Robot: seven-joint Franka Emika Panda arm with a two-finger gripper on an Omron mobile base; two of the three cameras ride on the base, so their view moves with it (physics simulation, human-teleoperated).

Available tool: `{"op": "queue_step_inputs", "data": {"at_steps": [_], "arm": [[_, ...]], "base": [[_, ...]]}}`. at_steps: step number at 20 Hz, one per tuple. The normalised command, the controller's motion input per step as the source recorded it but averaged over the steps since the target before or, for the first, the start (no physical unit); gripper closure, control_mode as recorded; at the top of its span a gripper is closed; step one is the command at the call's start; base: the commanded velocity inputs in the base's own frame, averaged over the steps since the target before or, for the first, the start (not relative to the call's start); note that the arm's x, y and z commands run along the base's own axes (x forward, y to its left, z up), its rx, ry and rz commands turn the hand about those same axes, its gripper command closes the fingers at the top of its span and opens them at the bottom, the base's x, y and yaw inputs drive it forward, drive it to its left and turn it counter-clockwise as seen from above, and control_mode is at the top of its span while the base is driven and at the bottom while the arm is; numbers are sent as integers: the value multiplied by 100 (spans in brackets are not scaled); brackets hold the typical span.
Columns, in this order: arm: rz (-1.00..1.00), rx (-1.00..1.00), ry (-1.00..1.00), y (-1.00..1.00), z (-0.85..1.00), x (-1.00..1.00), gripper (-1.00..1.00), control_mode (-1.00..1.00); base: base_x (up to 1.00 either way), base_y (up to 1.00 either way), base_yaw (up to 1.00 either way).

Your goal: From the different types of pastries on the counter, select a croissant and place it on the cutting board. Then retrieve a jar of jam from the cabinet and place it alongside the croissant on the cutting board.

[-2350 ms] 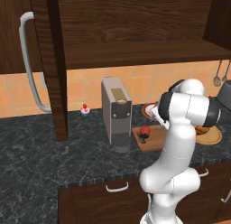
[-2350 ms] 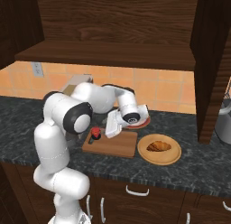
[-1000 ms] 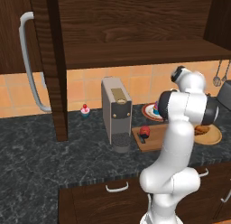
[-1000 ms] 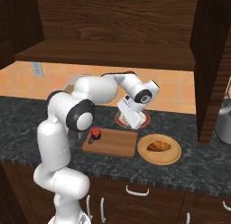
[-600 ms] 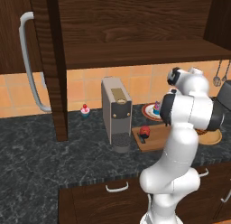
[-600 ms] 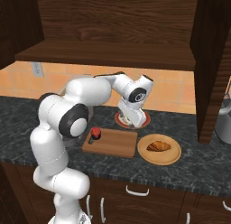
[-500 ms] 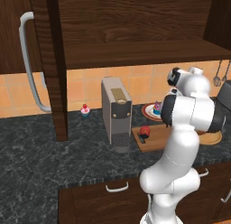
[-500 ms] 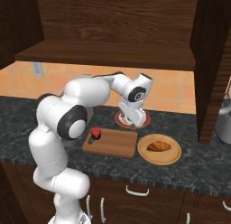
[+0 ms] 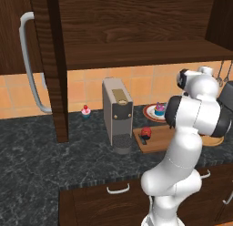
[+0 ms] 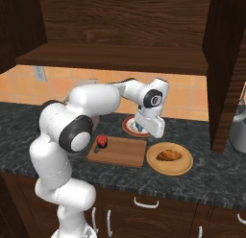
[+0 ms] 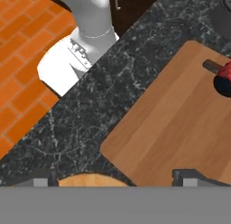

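Red jam jar (image 10: 101,140) on board (image 10: 122,153) unchanged | hand (image 10: 154,128) swung toward croissant (image 10: 168,155) | fingers apart, empty

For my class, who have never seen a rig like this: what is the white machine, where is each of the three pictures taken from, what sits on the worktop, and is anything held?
The white machine is a robot arm in a computer-drawn kitchen. Two pictures come from cameras behind it, one on its left and one on its right. The third comes from a camera on its hand, looking down. On the dark counter lie a wooden cutting board with a red jar of jam at its end, a croissant on a tan plate, a pink cupcake on another plate, a second cupcake and a coffee machine. The hand is open and holds nothing.
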Motion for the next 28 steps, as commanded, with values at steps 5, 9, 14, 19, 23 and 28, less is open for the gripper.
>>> {"op": "queue_step_inputs", "data": {"at_steps": [5,9,14,19,23,28], "arm": [[0,-13,-3,-24,-3,-21,-100,-100],[0,-20,-21,0,-26,-9,-100,-100],[0,-17,-23,-25,-12,-15,-100,-100],[0,-3,-8,-37,0,6,-100,-100],[0,0,-3,-6,0,26,-100,-100],[0,0,-1,-11,0,39,-100,-100]], "base": [[0,0,0],[0,0,0],[0,0,0],[0,0,0],[0,0,0],[0,0,0]]}}
